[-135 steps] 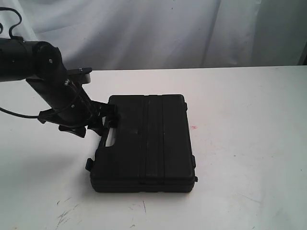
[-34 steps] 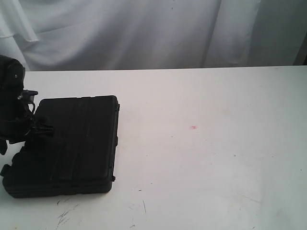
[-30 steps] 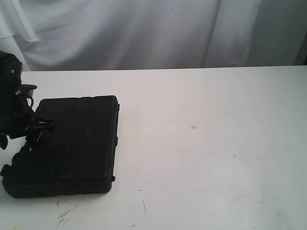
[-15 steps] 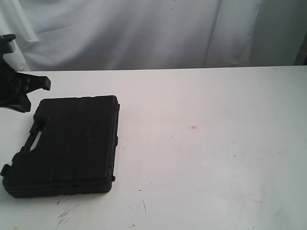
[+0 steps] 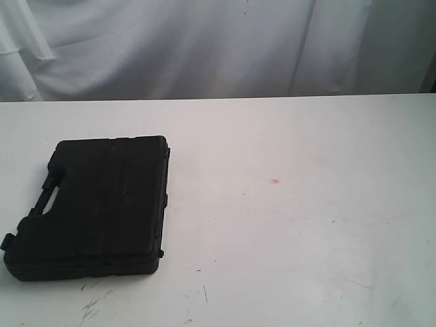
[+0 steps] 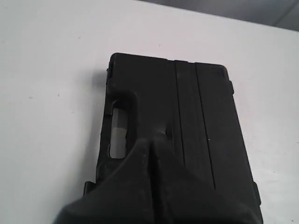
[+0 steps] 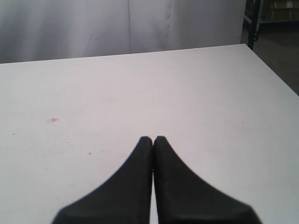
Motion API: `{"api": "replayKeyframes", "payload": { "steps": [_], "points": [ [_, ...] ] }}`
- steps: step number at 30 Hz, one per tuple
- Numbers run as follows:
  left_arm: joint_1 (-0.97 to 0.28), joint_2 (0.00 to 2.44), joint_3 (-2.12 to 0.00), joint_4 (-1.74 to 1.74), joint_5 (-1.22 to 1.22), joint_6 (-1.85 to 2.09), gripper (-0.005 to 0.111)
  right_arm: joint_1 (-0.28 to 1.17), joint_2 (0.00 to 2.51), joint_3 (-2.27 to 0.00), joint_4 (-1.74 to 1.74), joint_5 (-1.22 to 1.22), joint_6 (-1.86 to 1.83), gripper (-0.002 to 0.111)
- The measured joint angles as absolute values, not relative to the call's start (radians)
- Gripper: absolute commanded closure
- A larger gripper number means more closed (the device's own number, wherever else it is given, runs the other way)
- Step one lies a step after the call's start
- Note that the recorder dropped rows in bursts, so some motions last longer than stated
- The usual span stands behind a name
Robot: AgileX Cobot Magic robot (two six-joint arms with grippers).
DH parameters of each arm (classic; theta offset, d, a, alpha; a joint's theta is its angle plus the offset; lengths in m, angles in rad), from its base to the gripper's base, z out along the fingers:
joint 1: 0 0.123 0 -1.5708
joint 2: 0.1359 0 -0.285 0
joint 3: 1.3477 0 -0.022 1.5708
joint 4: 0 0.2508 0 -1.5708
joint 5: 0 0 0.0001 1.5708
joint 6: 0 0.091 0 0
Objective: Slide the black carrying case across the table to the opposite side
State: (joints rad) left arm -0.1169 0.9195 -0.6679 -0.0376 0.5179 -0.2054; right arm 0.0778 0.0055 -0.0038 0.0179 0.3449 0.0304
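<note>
Your flat black plastic case sits at the white tabletop's left side, apparently delivered; left gripper and right gripper fingers together, empty.

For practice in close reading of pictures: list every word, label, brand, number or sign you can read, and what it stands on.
No text can be read.
The case shows only ribs and a handle cut-out, no brand or label.
The table bears scratches and a red spot, no writing.
Items on the shelf beyond the table are too blurred to tell.
</note>
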Motion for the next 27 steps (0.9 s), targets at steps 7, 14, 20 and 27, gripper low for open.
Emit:
{"api": "replayKeyframes", "payload": {
  "steps": [7, 14, 20, 27],
  "points": [
    [-0.117, 0.692, -0.581, -0.039, 0.539, -0.205, 0.107, 0.078, 0.005, -0.004, 0.018, 0.345, 0.03, 0.108],
    [-0.117, 0.497, -0.575, -0.055, 0.605, -0.207, 0.107, 0.078, 0.005, -0.004, 0.018, 0.345, 0.03, 0.108],
    [-0.117, 0.396, -0.575, -0.031, 0.609, -0.207, 0.107, 0.078, 0.005, -0.004, 0.018, 0.345, 0.03, 0.108],
    [-0.117, 0.379, -0.5, 0.081, 0.573, -0.205, 0.107, 0.078, 0.005, -0.004, 0.018, 0.345, 0.03, 0.108]
  ]
}}
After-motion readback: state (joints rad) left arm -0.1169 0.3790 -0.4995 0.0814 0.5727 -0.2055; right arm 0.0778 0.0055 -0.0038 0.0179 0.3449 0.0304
